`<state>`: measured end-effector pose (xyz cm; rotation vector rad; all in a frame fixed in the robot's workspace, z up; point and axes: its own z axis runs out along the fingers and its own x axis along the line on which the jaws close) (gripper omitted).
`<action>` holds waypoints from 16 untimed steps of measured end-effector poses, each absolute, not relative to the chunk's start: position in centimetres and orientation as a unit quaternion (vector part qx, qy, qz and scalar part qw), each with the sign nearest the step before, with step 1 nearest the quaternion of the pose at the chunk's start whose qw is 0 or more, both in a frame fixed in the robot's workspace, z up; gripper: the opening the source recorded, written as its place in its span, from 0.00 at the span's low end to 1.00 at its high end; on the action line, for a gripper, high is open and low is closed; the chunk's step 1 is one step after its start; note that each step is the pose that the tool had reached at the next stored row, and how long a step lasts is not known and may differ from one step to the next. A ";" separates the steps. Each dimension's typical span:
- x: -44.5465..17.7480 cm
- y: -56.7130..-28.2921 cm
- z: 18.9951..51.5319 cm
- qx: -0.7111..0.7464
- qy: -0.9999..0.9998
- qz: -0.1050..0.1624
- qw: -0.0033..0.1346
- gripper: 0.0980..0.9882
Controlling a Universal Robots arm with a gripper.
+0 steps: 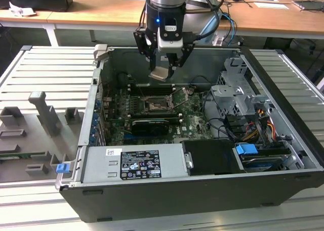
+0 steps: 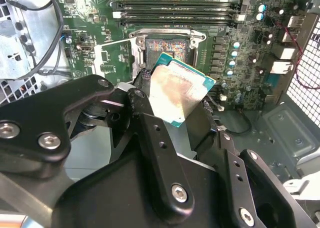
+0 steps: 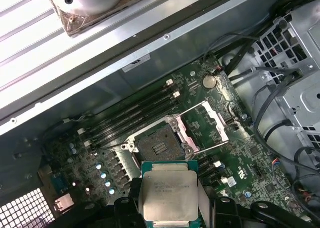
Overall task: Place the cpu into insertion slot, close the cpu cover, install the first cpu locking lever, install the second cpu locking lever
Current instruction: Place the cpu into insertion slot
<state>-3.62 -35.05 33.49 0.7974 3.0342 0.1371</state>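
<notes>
Wooden desks [image 1: 101, 13] run along the back of the room, and nearer the camera a ribbed metal bench [image 1: 30, 69] carries an open computer case [image 1: 202, 195] lying on its side. Inside it I see the green motherboard [image 1: 195, 117], a grey power supply [image 1: 131, 162] along the near wall, and a metal drive cage [image 1: 238, 89] toward the exterior view's right.

My claw [image 1: 163, 69] hangs inside the case above the board, and its jaws are closed on the cpu [image 1: 158, 74], gripping it by two opposite edges. The chip is in the air, touching nothing but my fingers. In the second wrist view it sits tilted, its pale metal face [image 2: 180, 95] toward the camera and its green edge showing. In the first wrist view the same face [image 3: 167, 198] is square between my black fingers.

Below and just ahead of the chip lies the slot [image 3: 157, 148], a dark square with a silvery rim, uncovered and with nothing in it. The cover [image 3: 216, 119] is swung open, a thin silvery frame lying beside the slot on its hinge side. Long black memory slots [image 3: 130, 115] run just beyond the slot. In the exterior view the slot [image 1: 154, 105] sits lower on the board than the chip.
</notes>
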 end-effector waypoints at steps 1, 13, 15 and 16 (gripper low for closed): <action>-3.6 -35.1 33.5 0.256 0.966 0.044 0.001 0.48; -3.6 -35.0 33.2 0.271 0.962 0.044 0.001 0.48; -3.6 -35.1 33.2 0.272 0.961 0.044 0.001 0.48; -3.6 -35.0 33.2 0.273 0.961 0.044 0.001 0.48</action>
